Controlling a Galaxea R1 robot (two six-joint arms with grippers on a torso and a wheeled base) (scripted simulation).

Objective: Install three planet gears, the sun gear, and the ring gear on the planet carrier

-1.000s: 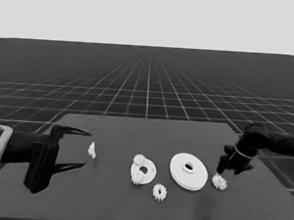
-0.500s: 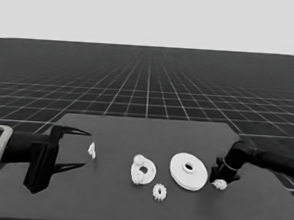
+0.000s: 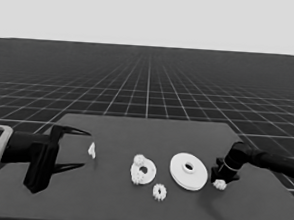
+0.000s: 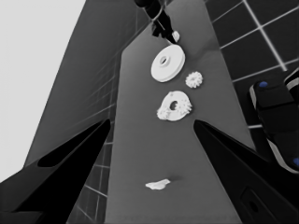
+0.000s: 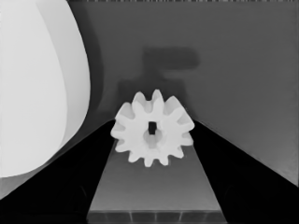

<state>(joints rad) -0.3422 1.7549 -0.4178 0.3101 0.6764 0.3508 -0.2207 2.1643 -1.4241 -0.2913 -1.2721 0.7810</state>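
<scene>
Even, dim light is falling from above; the gear (image 5: 152, 135) is casting a soft shadow on the desk (image 5: 243, 70).

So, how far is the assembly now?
Two gears already sit on the smaller round part. The right gripper is down around a third gear, right of the larger round part. Another gear lies loose in front. The larger part is not yet placed. The left gripper waits, open.

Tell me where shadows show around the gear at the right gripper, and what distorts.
Right wrist view: a blocky shadow lies on the table beyond the gear between the right gripper jaws; the larger round part looms oversized. Head view: it looks modest.
</scene>
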